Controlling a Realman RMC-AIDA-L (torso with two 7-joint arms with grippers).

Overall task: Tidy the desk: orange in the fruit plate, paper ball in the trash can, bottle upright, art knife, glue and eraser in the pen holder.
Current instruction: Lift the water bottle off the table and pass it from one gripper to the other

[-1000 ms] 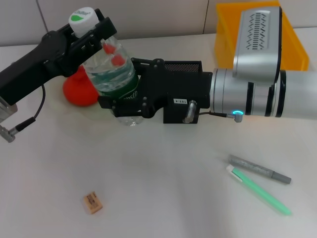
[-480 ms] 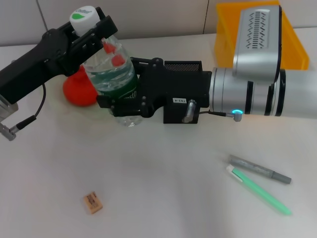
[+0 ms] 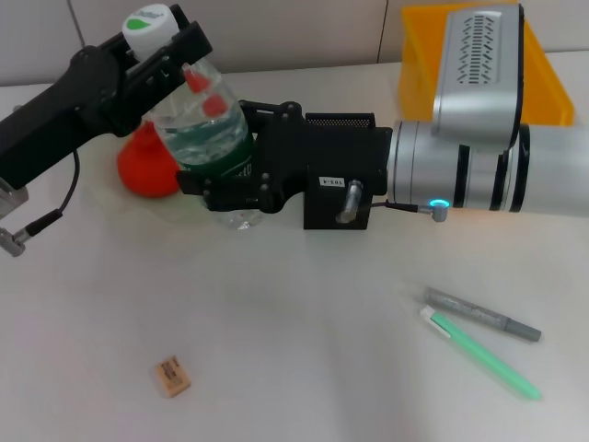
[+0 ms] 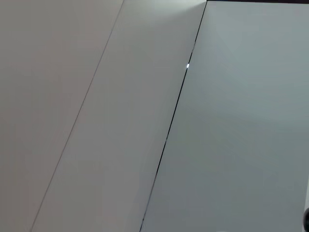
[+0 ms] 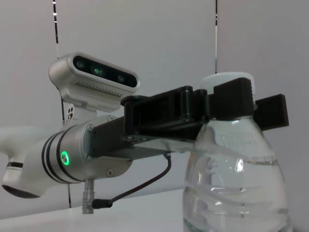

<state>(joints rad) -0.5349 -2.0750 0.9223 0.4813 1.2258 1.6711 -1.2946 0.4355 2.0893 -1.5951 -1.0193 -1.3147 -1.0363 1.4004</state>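
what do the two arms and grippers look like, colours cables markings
Left gripper is matte black and boxy on a black forearm, with a thin black cable trailing to a metal plug. Right gripper is black too, with a small white label, on a silver arm with black rings and a glowing cyan light.

Clamped between both matt black grippers, the bottle is showing clear, glossy plastic under a smooth white cap. Behind the right gripper, the pen holder is showing black metal mesh, and the right arm's casing is gleaming in satin silver.
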